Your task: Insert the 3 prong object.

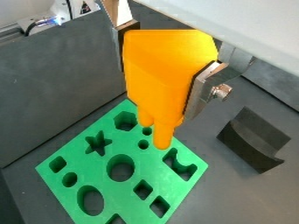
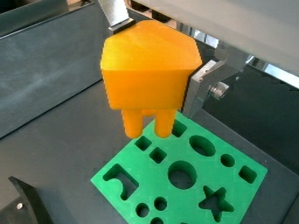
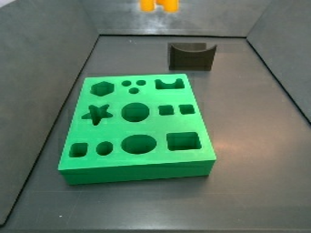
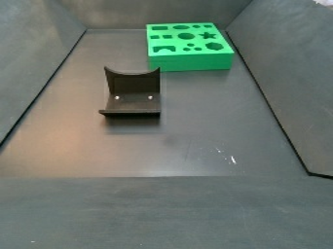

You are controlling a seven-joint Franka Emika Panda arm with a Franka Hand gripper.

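My gripper is shut on the 3 prong object, a bright orange piece with a blocky body and narrow prongs pointing down. Both wrist views show it held well above the floor; in a wrist view its prongs hang over one edge of the green foam board. One silver finger presses its side; the other is mostly hidden behind it. In a side view only the orange prong tips show at the top edge, above and behind the board. The gripper is out of the other side view.
The green board has several cut-out holes: star, hexagon, circles, squares. A dark grey block with a curved notch stands on the dark floor beyond the board, also seen in a side view. Dark sloped walls surround the floor.
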